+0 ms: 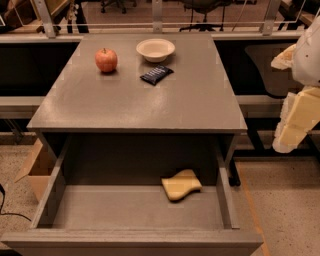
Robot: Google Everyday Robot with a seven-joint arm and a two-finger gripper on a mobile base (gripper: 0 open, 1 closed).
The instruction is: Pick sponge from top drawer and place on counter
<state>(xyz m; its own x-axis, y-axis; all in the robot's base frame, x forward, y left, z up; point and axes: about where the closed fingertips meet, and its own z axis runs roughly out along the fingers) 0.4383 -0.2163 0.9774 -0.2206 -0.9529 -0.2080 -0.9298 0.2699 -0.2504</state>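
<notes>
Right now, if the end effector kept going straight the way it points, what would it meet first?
The end effector, right of the counter, points down; probably the floor beside the top drawer, not the sponge. Depth is unclear.

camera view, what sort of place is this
Probably an office or lab test area: an office chair behind a railing, a cardboard box on the floor. The gripper hangs right of the counter.

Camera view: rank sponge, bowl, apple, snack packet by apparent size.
1. sponge, slightly ahead, but nearest the camera, so unsure
2. bowl
3. apple and snack packet look alike; not ranked
The gripper hangs at the right edge, beside the counter.
</notes>
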